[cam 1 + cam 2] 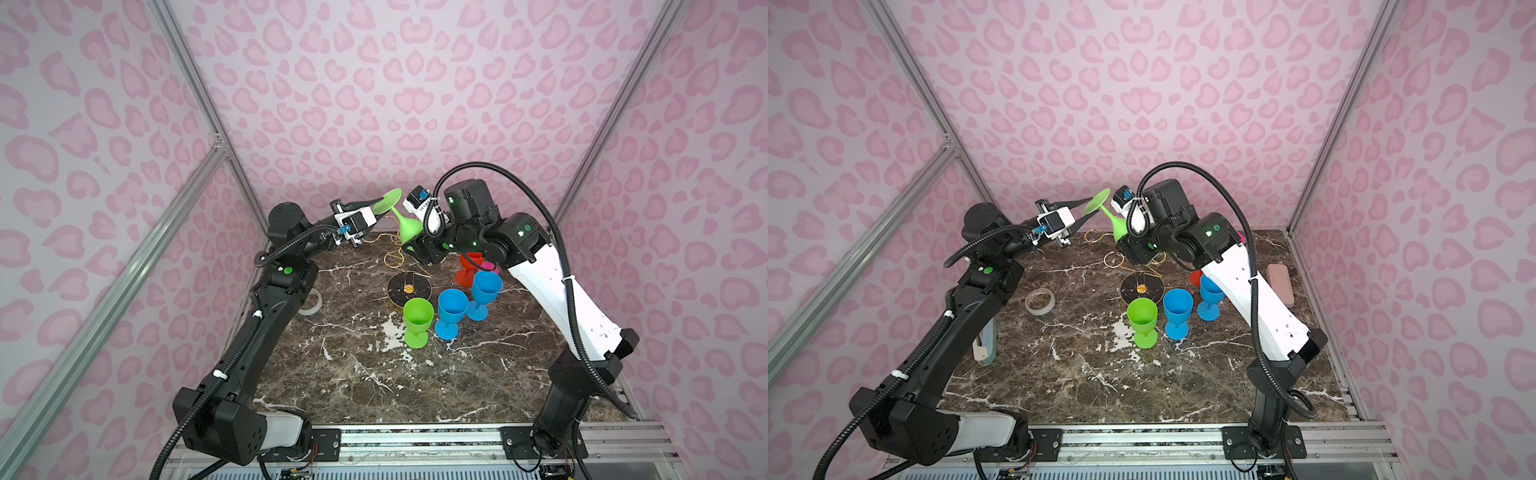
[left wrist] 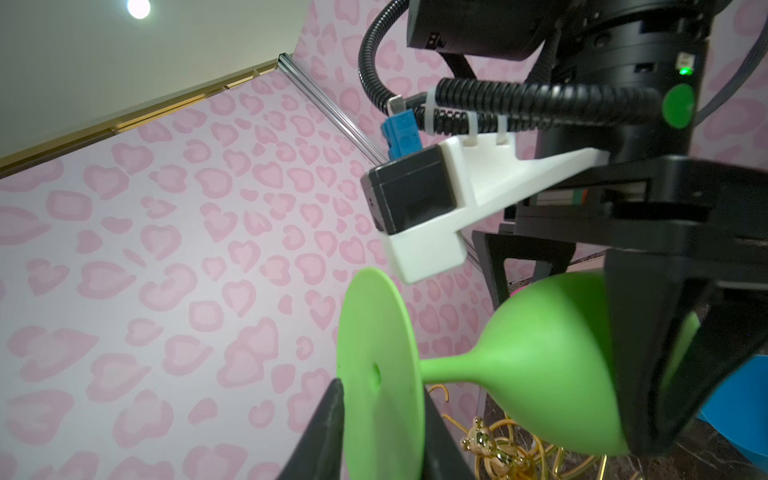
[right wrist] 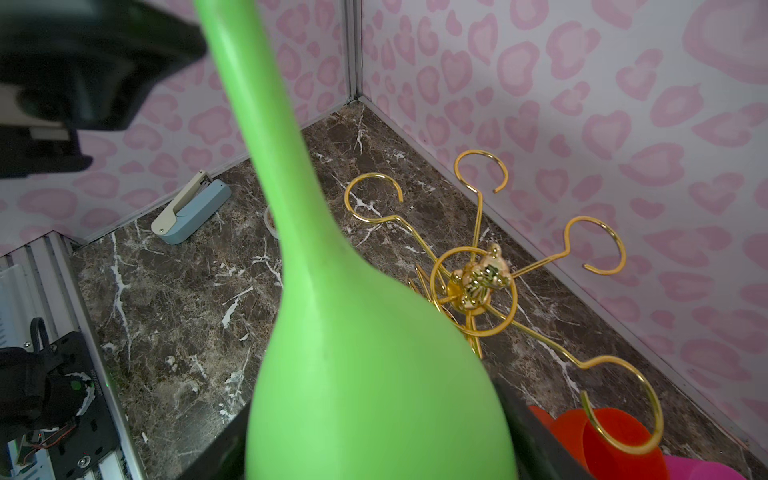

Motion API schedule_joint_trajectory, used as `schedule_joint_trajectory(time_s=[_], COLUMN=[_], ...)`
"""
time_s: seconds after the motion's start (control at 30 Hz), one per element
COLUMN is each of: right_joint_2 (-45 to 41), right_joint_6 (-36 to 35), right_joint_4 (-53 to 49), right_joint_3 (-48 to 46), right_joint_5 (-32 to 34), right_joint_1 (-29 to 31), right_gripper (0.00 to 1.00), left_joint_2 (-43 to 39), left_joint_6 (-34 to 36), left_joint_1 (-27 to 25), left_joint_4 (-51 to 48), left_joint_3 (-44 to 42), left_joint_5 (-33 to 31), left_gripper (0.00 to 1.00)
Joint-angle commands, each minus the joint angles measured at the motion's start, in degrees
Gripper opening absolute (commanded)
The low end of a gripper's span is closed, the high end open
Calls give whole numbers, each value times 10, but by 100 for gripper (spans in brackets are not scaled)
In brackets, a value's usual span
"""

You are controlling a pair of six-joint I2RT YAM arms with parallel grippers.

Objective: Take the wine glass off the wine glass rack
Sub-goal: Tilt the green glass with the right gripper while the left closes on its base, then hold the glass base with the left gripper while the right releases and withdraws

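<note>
Green wine glass (image 3: 353, 332) hangs above the desk's (image 3: 187, 311) rear edge, bowl clamped in your right claw (image 3: 374, 453), clear of the empty gold wine glass rack (image 3: 478, 278). Your left claw (image 2: 382, 436) straddles its foot narrowly; you cannot tell if it grips. Lift-off looks done; setting down remains.

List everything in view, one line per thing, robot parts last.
held wine glass: one, green, tilted in the air above the rack
wine glass rack: one, gold wire, black base, mid-table
standing glass: one, green, in front of the rack
blue glasses: two, right of it
red glass: one, behind those
tape roll: one, pale, left of the rack
stapler: one, grey-blue, left edge
pink block: one, right edge
table: one, dark marble
left gripper: black, straddling the held glass's foot
right gripper: black, gripping its bowl
</note>
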Motion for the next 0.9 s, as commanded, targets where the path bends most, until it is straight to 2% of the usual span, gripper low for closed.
schedule_joint_trajectory(time_s=[0.0, 0.3, 0.6, 0.87], right_joint_2=[4, 2, -23, -81], right_joint_6=[13, 41, 66, 84], right_joint_4=[20, 49, 102, 160], right_joint_3=[-6, -21, -57, -119], right_joint_5=[-13, -33, -62, -57], right_joint_1=[2, 4, 3, 0], right_gripper=[67, 71, 88, 96], left_joint_2=[-1, -10, -15, -27], left_joint_6=[7, -6, -28, -73], left_joint_1=[-1, -7, -15, -15], left_joint_4=[16, 44, 62, 64], left_joint_3=[-8, -25, -35, -51], left_joint_5=[-20, -52, -101, -126], left_gripper=[24, 4, 3, 3])
